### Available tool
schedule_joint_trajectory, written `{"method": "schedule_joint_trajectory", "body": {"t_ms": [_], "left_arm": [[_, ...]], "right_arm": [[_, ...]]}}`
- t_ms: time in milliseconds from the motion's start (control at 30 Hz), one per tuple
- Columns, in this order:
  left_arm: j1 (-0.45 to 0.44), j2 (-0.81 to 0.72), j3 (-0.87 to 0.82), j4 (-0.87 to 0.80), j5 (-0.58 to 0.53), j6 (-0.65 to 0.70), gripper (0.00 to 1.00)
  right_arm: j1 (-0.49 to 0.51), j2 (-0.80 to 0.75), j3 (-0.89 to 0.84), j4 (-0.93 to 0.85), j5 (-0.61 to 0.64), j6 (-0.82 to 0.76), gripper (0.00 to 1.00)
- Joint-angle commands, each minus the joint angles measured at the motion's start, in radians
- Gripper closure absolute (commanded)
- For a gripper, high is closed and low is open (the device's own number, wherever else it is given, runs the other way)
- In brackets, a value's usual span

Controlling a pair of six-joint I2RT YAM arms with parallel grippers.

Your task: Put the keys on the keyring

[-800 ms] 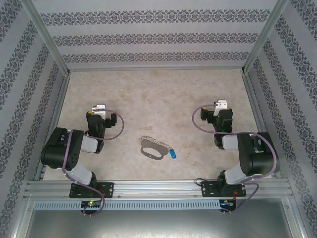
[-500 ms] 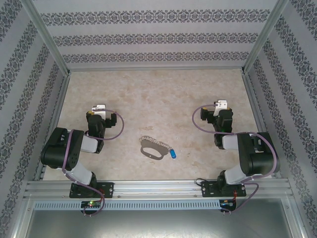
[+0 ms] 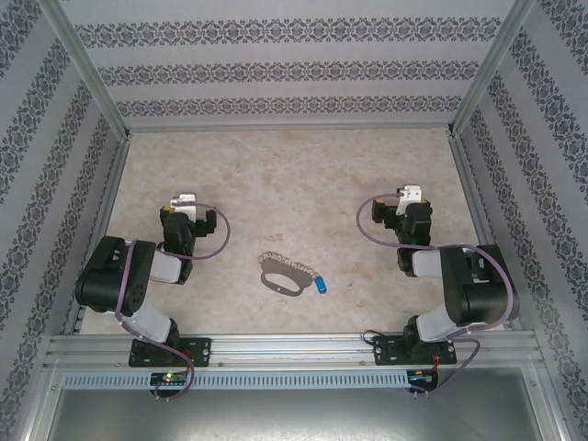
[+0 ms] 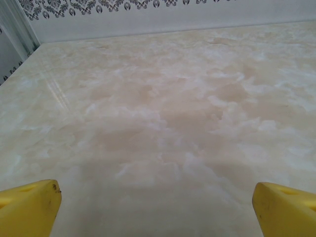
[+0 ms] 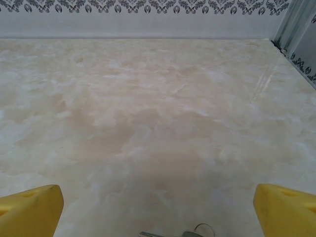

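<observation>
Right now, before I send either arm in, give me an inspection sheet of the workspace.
Surface: pale marbled table, flat and dry-looking.
Job's things: keyring lying flat at front middle, between the arms, with a silvery row along its far edge; small blue piece at its right end; single keys too small to tell.
Clutter: nothing seen.
Grippers: left fingers and right fingers yellow, spread wide, holding nothing.
Cables: purple left loop and right loop at the wrists, well away from the keyring.
Surroundings: patterned walls; aluminium frame along the near edge.
</observation>
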Motion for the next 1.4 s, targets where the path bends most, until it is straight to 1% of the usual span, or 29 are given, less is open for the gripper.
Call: {"method": "schedule_joint_trajectory", "body": {"t_ms": [0, 233, 267, 333, 367, 433, 500, 600, 633, 733, 833, 867, 967, 1033, 1100, 1167, 1267, 1367], "left_arm": [[0.016, -0.017, 0.017, -0.011, 0.006, 0.007, 0.0], [0.022, -0.017, 0.028, -0.031, 0.001, -0.004, 0.0], [0.022, -0.016, 0.024, -0.025, -0.003, -0.003, 0.0], [0.022, -0.022, 0.02, -0.015, -0.012, -0.003, 0.0], [0.022, -0.042, 0.016, -0.023, -0.02, -0.006, 0.0], [0.023, -0.113, 0.029, -0.109, -0.044, -0.012, 0.0], [0.022, -0.2, 0.071, -0.284, -0.059, -0.025, 0.0], [0.001, -0.316, 0.09, -0.429, -0.093, -0.065, 0.0], [-0.013, -0.357, 0.095, -0.476, -0.098, -0.074, 0.0], [-0.083, -0.5, 0.156, -0.696, -0.097, -0.112, 0.0], [-0.186, -0.616, 0.22, -0.901, -0.116, -0.2, 0.0], [-0.223, -0.642, 0.244, -0.958, -0.085, -0.225, 0.0], [-0.304, -0.677, 0.287, -1.051, 0.077, -0.314, 0.0], [-0.345, -0.66, 0.322, -1.104, 0.204, -0.352, 0.0], [-0.369, -0.628, 0.355, -1.146, 0.353, -0.405, 0.0], [-0.403, -0.608, 0.363, -1.162, 0.447, -0.445, 0.0], [-0.465, -0.602, 0.354, -1.195, 0.493, -0.505, 0.0], [-0.524, -0.617, 0.308, -1.196, 0.471, -0.559, 0.01]], "right_arm": [[-0.005, -0.003, 0.017, 0.009, -0.023, 0.009, 0.02], [-0.009, -0.003, 0.019, 0.006, -0.029, 0.009, 0.02], [-0.007, -0.003, 0.018, 0.01, -0.015, 0.009, 0.02], [0.003, -0.023, 0.013, 0.005, 0.071, 0.032, 0.02], [0.005, -0.049, 0.011, -0.009, 0.088, 0.033, 0.02], [0.023, -0.122, 0.017, -0.099, 0.113, 0.013, 0.02], [0.059, -0.194, 0.043, -0.216, 0.181, 0.016, 0.02], [0.103, -0.284, 0.131, -0.494, 0.245, 0.087, 0.02], [0.111, -0.305, 0.158, -0.571, 0.241, 0.11, 0.02], [0.147, -0.375, 0.2, -0.727, 0.165, 0.16, 0.02], [0.175, -0.443, 0.244, -0.919, 0.05, 0.244, 0.02], [0.179, -0.463, 0.253, -0.972, -0.018, 0.273, 0.02], [0.196, -0.496, 0.262, -1.076, -0.243, 0.34, 0.02], [0.238, -0.506, 0.26, -1.158, -0.315, 0.361, 0.02], [0.294, -0.524, 0.244, -1.223, -0.358, 0.377, 0.02], [0.353, -0.542, 0.233, -1.276, -0.392, 0.388, 0.02], [0.459, -0.579, 0.225, -1.346, -0.39, 0.406, 0.02], [0.563, -0.602, 0.207, -1.398, -0.347, 0.429, 0.03]]}}
